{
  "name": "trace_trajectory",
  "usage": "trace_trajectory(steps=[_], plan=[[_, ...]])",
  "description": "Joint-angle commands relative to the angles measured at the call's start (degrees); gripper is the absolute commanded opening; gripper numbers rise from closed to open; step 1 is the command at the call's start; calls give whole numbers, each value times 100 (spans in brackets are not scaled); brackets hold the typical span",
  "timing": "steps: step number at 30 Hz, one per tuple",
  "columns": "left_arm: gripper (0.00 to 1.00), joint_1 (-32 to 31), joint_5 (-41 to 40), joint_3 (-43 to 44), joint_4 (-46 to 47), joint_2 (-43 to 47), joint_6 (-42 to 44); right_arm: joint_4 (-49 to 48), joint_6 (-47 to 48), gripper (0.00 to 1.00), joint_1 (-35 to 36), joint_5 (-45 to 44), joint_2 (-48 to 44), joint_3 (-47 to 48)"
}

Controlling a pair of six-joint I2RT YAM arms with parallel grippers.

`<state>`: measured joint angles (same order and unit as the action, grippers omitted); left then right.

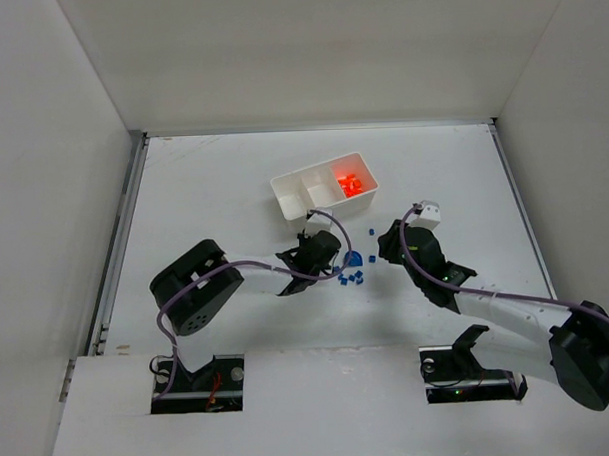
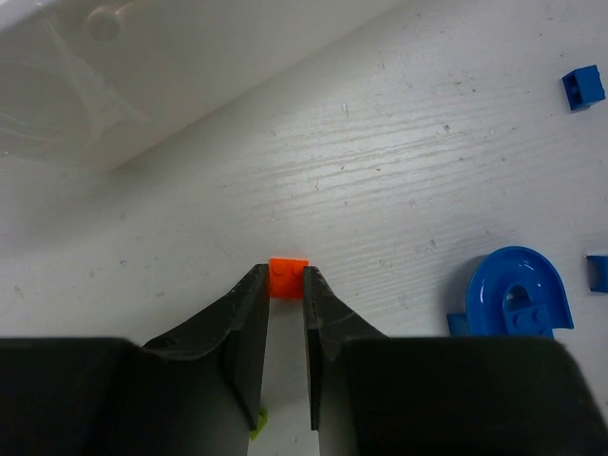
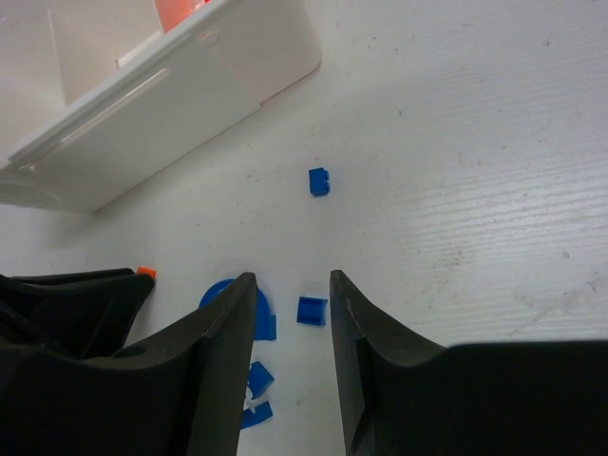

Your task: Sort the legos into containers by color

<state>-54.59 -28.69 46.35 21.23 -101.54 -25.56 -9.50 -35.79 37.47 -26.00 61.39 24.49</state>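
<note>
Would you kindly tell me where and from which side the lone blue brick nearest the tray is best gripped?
Grip the lone blue brick by two opposite flat side faces, coming straight down from above. It lies flat on the table, clear of the other blue pieces, so both sides look reachable; it seems too low for a sideways approach.

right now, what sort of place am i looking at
Most likely a robot lab test cell: plain white walls box in a white table, a left arm and a right arm are mounted at its near edge, and the left gripper pinches an orange brick near a white tray.
</note>
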Motion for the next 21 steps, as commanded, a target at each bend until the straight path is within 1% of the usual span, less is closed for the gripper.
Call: trace_trajectory(steps=[1, 14, 18, 21], plan=[[13, -109, -172, -144, -383, 265, 51, -219, 37, 42, 1, -116, -170, 47], [14, -92, -190, 155, -682, 1100, -45, -210, 37, 42, 1, -125, -197, 38], [15, 40, -15, 681, -700, 1224, -19, -210, 11, 42, -34, -81, -250, 12], [15, 216, 214, 1190, -656, 1058, -1, -210, 20, 42, 1, -133, -320, 3]])
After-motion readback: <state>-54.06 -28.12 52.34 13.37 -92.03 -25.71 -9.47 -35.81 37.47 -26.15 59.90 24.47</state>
